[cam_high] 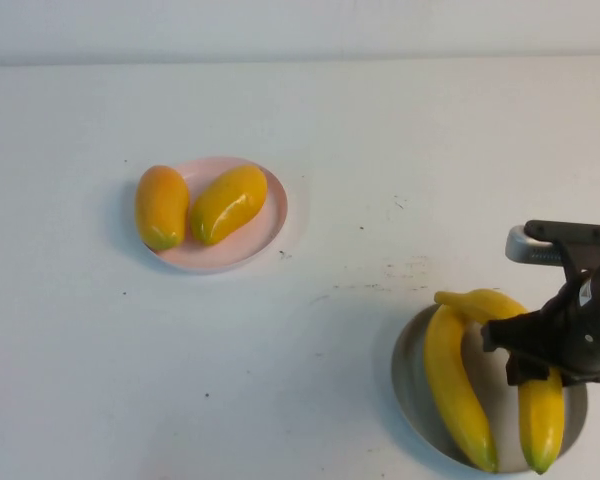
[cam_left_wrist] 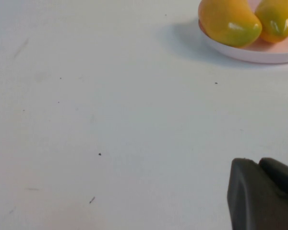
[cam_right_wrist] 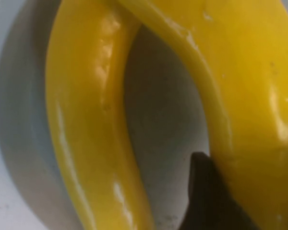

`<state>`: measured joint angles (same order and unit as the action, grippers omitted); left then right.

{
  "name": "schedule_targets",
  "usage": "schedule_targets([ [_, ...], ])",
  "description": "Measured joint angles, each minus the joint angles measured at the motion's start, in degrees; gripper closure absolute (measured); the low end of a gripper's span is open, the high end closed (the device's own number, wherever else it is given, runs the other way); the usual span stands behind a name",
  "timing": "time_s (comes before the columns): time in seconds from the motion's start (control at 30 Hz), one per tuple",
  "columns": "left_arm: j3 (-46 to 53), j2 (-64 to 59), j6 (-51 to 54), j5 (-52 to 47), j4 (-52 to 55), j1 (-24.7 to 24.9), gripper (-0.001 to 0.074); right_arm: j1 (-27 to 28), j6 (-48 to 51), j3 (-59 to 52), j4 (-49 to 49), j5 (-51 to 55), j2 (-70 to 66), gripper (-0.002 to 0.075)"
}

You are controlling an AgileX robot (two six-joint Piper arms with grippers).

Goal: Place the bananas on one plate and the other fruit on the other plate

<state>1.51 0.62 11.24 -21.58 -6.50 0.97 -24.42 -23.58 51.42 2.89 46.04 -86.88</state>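
Observation:
Two bananas lie in the grey-blue plate (cam_high: pixel 410 385) at the front right: one (cam_high: pixel 455 385) on its left side, the other (cam_high: pixel 540 415) on its right with its tip (cam_high: pixel 480 303) across the first. My right gripper (cam_high: pixel 538 368) is low over the right banana (cam_right_wrist: pixel 249 96), shut on it, with one dark finger (cam_right_wrist: pixel 204 191) pressed against its side; the other finger is hidden. Two mangoes (cam_high: pixel 161 206) (cam_high: pixel 228 203) lie on the pink plate (cam_high: pixel 265 235) at the left. My left gripper (cam_left_wrist: pixel 259 165) is shut and empty, near the pink plate (cam_left_wrist: pixel 259 52), and is out of the high view.
The white table (cam_high: pixel 380 150) carries dark specks and scuff marks (cam_high: pixel 405 270) between the plates. The table's far edge (cam_high: pixel 300 58) meets a pale wall. The grey-blue plate sits close to the front edge.

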Motion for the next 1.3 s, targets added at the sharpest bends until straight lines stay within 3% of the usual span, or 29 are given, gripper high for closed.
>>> schedule_targets([
  [0.17,0.00,0.00,0.00,0.00,0.00,0.00,0.0733,0.33,0.00,-0.14,0.36,-0.90,-1.49,0.0406],
  [0.4,0.00,0.00,0.00,0.00,0.00,0.00,0.0733,0.33,0.00,-0.14,0.45,-1.80,-1.99,0.0302],
  [0.6,0.00,0.00,0.00,0.00,0.00,0.00,0.0733,0.33,0.00,-0.14,0.45,-1.01,1.90,0.0302],
  [0.73,0.00,0.00,0.00,0.00,0.00,0.00,0.0733,0.33,3.02,-0.14,0.45,3.36,10.11,0.0421],
  [0.83,0.00,0.00,0.00,0.00,0.00,0.00,0.0733,0.33,7.22,-0.14,0.67,8.23,16.64,0.0582],
  [0.93,0.00,0.00,0.00,0.00,0.00,0.00,0.0733,0.33,10.32,-0.24,0.79,13.54,21.64,0.0692],
  [1.3,0.00,0.00,0.00,0.00,0.00,0.00,0.0733,0.33,9.85,-0.23,2.59,19.68,28.86,0.0740],
])
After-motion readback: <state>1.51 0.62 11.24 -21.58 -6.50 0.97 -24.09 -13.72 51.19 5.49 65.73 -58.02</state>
